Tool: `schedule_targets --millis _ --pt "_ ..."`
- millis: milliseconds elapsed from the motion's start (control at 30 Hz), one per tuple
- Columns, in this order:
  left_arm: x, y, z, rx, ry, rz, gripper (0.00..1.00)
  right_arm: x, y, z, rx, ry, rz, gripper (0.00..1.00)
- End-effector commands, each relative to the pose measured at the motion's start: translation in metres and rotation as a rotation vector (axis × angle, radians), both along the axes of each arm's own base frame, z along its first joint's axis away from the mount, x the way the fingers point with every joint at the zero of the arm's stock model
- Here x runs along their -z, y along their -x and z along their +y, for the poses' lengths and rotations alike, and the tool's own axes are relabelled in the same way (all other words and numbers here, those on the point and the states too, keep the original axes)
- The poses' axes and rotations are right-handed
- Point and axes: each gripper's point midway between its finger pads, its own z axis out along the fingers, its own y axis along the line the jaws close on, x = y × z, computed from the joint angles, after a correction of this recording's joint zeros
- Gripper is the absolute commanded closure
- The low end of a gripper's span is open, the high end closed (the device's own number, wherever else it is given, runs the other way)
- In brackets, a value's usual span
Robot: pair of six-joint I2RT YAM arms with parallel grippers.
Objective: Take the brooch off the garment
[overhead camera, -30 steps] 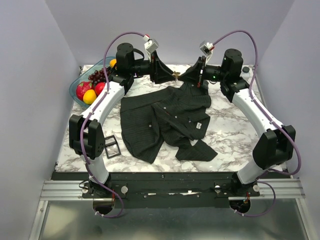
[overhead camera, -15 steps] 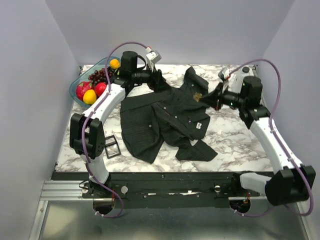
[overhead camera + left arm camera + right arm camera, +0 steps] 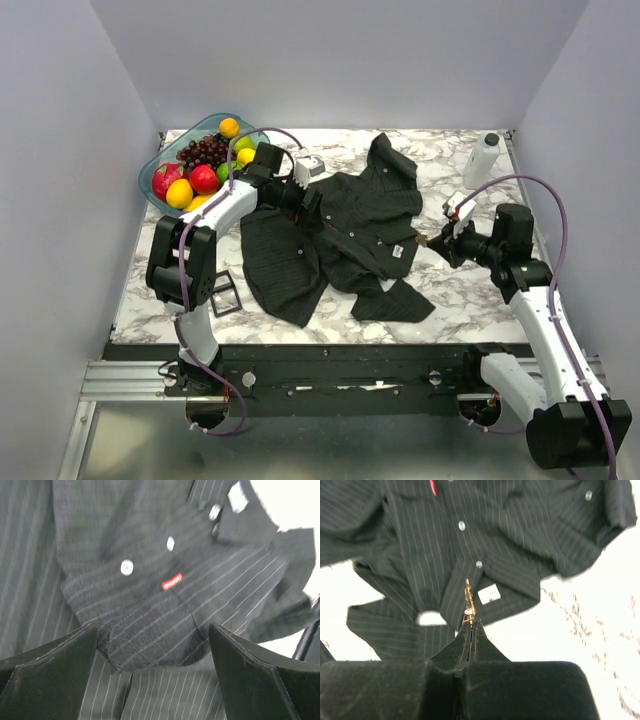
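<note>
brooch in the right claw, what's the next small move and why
Probably lower the right claw toward bare table beside the garment and release: the brooch sits pinched in its shut tips, apparently free of the cloth; the left claw is open.

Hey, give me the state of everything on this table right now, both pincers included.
brooch: pinched at the fingertips, apparently free of the cloth.
garment: rumpled, lying spread out.
right pincer: shut on the brooch.
left pincer: open above the garment.
bottle: upright, capped.
fruit bowl: filled with fruit.
buckle: lying flat.
</note>
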Motion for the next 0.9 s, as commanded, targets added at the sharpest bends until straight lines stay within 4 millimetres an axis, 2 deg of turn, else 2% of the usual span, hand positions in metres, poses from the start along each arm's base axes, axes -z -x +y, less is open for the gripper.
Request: schedule_targets --millis 0,167,233,300,333,433,467,500,533,600,667,733,767,800,833,867 --pt "0.022 0.016 0.037 -0.013 -0.191 0.002 0.01 0.012 0.001 -0.01 0.008 0.063 -0.001 1.0" --pt "0.047 0.035 0.058 0.013 -0.288 0.055 0.01 0.003 -0.012 -0.004 -0.02 0.043 -0.01 0.99" --pt "0.065 0.037 0.063 0.016 -0.318 0.08 0.01 -0.004 -0.018 -0.001 -0.029 0.03 -0.018 0.99" --pt "0.071 0.03 0.06 0.009 -0.318 0.087 0.01 -0.011 -0.026 -0.002 -0.028 0.03 -0.028 1.0" --pt "0.083 0.029 0.059 0.009 -0.326 0.124 0.01 -0.013 -0.028 -0.002 -0.025 0.031 -0.031 1.0" --pt "0.084 0.01 0.049 0.002 -0.322 0.114 0.01 -0.029 -0.041 -0.003 -0.003 0.026 -0.044 1.0" --pt "0.091 0.005 0.044 0.009 -0.318 0.12 0.01 -0.034 -0.045 -0.004 0.009 0.025 -0.049 1.0" --pt "0.084 -0.004 0.035 0.017 -0.303 0.09 0.01 -0.045 -0.05 -0.005 0.018 0.024 -0.069 0.99" --pt "0.086 -0.009 0.031 0.022 -0.294 0.085 0.01 -0.045 -0.055 -0.008 0.035 0.031 -0.06 1.0" --pt "0.072 -0.021 0.017 0.036 -0.247 0.046 0.01 -0.049 -0.063 -0.012 0.058 0.047 -0.058 1.0" --pt "0.059 -0.029 0.012 0.033 -0.223 0.011 0.01 -0.054 -0.072 -0.017 0.069 0.071 -0.058 1.0" --pt "0.042 -0.032 0.009 0.025 -0.187 -0.007 0.01 -0.066 -0.073 -0.013 -0.006 0.114 -0.101 1.0" --pt "0.02 -0.033 0.007 0.026 -0.149 -0.054 0.01 -0.067 -0.073 -0.006 -0.059 0.104 -0.102 0.99" --pt "0.015 -0.022 0.006 0.044 -0.108 -0.045 0.01 -0.069 -0.074 -0.003 -0.085 0.107 -0.108 1.0" --pt "0.003 -0.02 0.01 0.031 -0.068 -0.056 0.01 -0.07 -0.075 0.003 -0.123 0.125 -0.118 1.0" --pt "-0.032 -0.02 0.011 0.022 -0.013 -0.143 0.01 -0.072 -0.083 0.006 -0.141 0.133 -0.121 1.0"
